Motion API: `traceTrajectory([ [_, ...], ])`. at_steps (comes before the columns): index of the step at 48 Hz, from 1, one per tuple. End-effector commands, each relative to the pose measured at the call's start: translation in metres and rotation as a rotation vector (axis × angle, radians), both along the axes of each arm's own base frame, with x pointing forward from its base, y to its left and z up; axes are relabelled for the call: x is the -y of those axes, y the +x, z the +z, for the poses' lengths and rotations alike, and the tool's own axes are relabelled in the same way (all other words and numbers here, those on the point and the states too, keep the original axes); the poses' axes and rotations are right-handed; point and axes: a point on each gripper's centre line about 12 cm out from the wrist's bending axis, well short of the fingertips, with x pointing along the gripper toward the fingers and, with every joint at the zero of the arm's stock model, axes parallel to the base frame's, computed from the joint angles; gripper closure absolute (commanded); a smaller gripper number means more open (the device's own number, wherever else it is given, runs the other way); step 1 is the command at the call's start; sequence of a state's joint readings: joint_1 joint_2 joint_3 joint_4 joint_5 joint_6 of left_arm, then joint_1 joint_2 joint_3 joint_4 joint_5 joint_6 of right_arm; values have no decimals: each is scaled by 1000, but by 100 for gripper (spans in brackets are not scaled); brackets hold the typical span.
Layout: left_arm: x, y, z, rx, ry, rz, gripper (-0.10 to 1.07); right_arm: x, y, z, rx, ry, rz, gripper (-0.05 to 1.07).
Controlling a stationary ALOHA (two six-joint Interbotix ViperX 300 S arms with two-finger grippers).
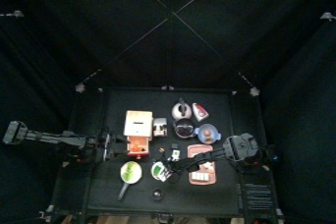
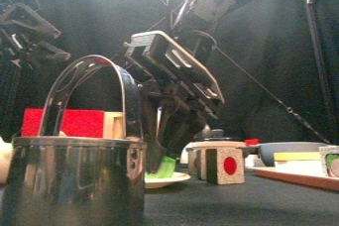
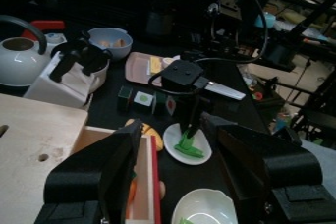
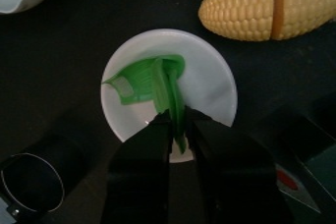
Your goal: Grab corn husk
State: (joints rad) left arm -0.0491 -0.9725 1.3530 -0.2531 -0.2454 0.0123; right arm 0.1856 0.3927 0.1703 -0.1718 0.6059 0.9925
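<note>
- Clamped together at the tips: right fingers (image 4: 168,141), pinching a strip of the green corn husk (image 4: 151,76) that runs down between them.
- Pointing steeply down from above, as seen in the left wrist view, with the black wrist upright over the husk (image 3: 192,149).
- Lying under those tips, the rest of the husk, bunched on a small white plate (image 4: 217,81) and not lifted clear of it.
- Just beside the plate on the dark surface (image 4: 79,12), a yellow ear of corn (image 4: 269,7); on the plate's other side, a dark round cup (image 4: 33,184), apart from the plate.
- Near the plate in the left wrist view, a white bowl (image 3: 207,208), closer to that camera.
- Spread wide apart with nothing between them: left fingers (image 3: 92,174), held back at the left side of the surface, well apart from the husk and aimed towards it.
- Beside the left fingers, a pale wooden block (image 3: 39,140); beyond it, a white kettle (image 3: 20,56).
- Standing large at the front edge in the front view, a steel pot with a hoop handle (image 2: 73,175), partly hiding the plate behind it.
</note>
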Motion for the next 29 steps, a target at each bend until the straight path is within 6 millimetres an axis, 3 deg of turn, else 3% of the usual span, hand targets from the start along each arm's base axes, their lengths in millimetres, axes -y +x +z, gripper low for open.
traceTrajectory([
  [1, -1, 2, 4, 11, 0, 3, 9, 0, 5, 30, 57, 3, 3, 50],
  [12, 0, 2, 4, 8, -2, 3, 9, 1, 3, 49, 91, -20, 19, 50],
  [23, -1, 2, 5, 12, 0, 3, 9, 3, 5, 56, 111, -38, 32, 50],
  [29, -1, 2, 4, 11, 0, 3, 9, 9, 7, 70, 151, -80, 50, 50],
])
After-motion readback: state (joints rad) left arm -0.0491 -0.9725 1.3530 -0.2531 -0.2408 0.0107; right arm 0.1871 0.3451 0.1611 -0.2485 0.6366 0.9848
